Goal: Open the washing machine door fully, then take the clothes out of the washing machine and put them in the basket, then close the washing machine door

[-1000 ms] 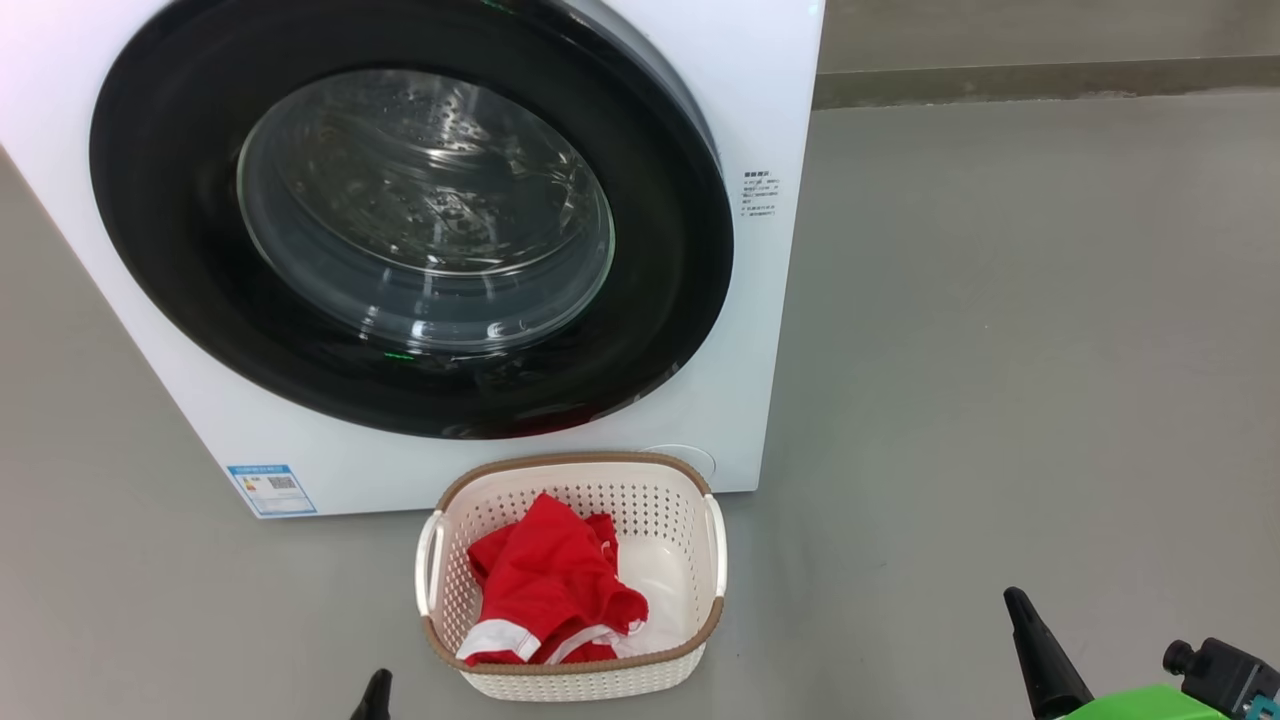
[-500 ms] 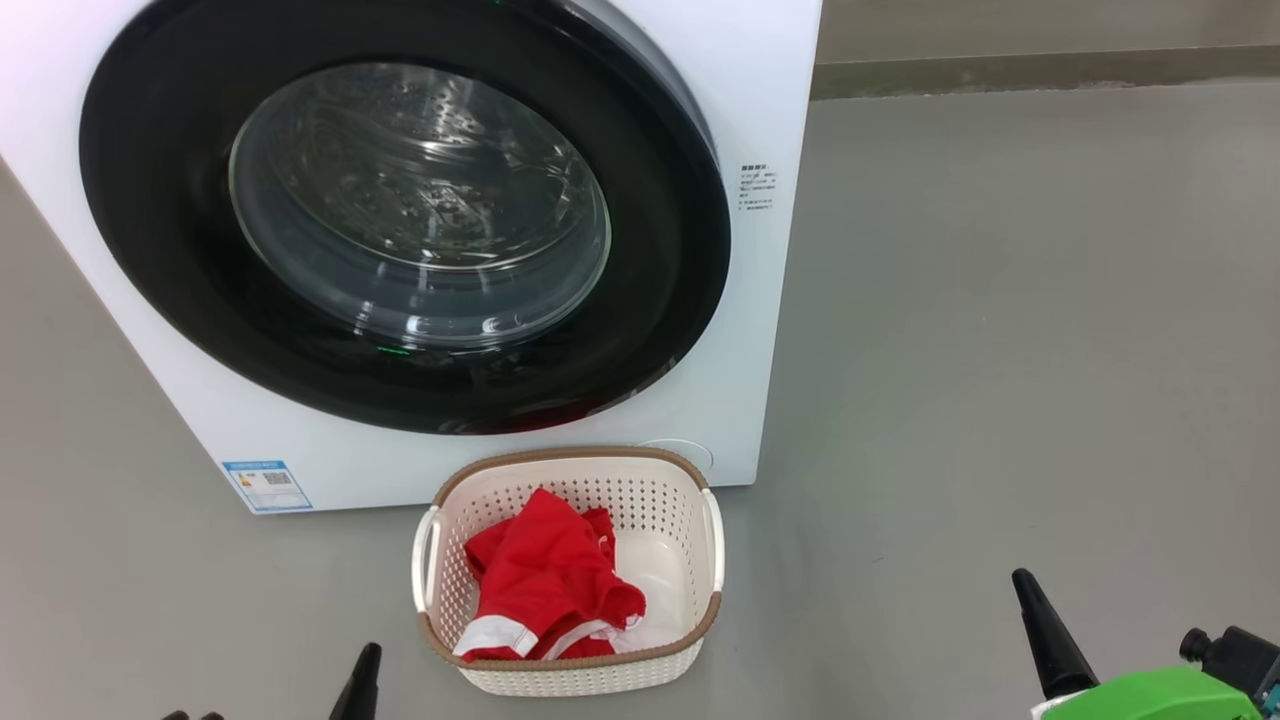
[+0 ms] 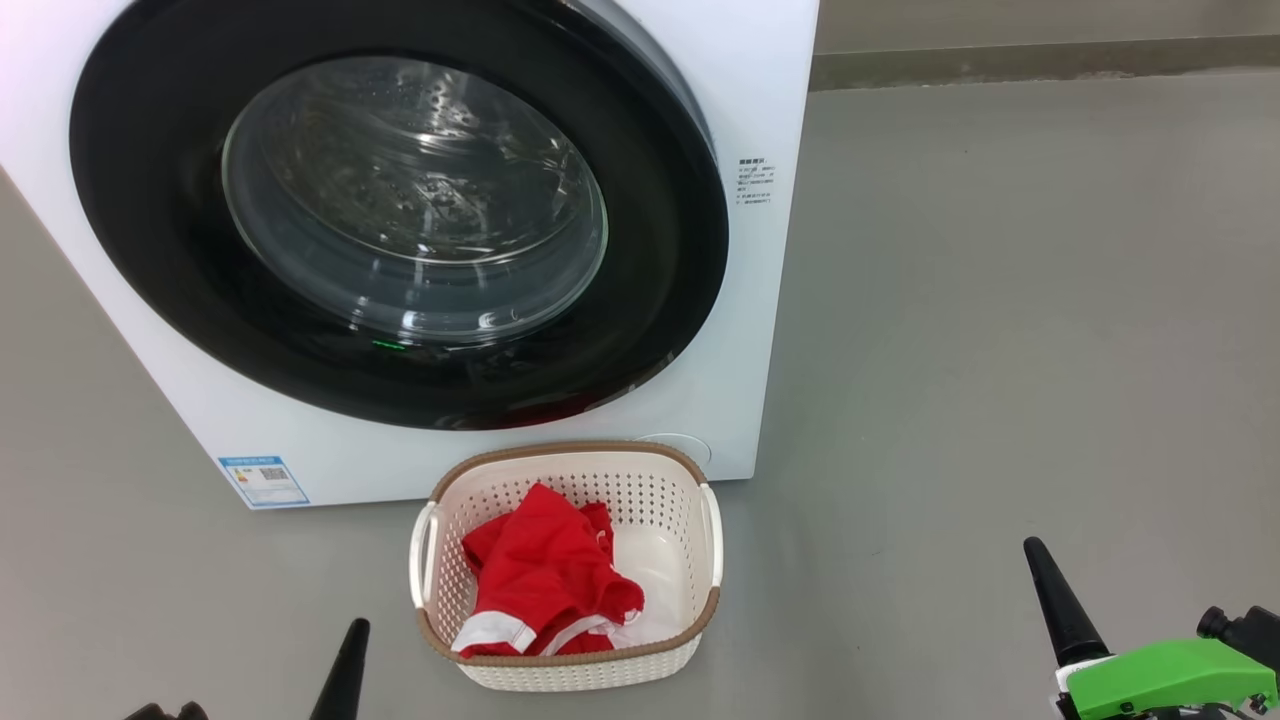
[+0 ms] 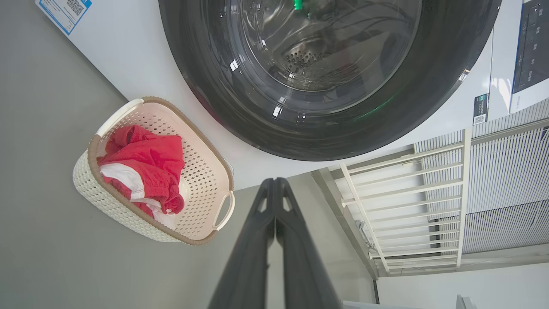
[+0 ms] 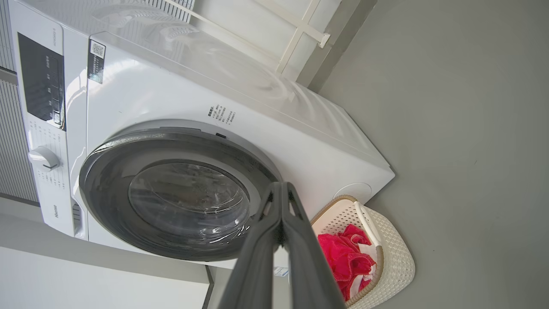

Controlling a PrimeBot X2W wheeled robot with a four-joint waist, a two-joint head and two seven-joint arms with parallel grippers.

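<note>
The washing machine (image 3: 775, 90) stands white and boxy on the grey floor, and the washing machine door (image 3: 150, 200) lies flat against its front; behind the glass I see bare steel drum. In front of it sits the basket (image 3: 560, 448), and the red clothes (image 3: 545, 575) with white trim lie heaped in its left half. My left gripper (image 3: 345, 665) is shut and holds nothing, low and left of the basket. My right gripper (image 3: 1055, 600) is shut and holds nothing, well to the basket's right. The left wrist view shows the left gripper (image 4: 274, 182) beside the basket (image 4: 92, 146), and the right wrist view shows the right gripper (image 5: 279, 186) before the door (image 5: 171, 193).
Grey floor stretches wide to the machine's right up to a wall skirting (image 3: 1040, 60). A white slatted railing (image 4: 411, 201) stands beside the machine. The control panel and knob (image 5: 43, 158) sit above the door.
Both grippers have come further up into the head view, fingers still together. The camera has shifted slightly. Door, basket and clothes have not moved.
</note>
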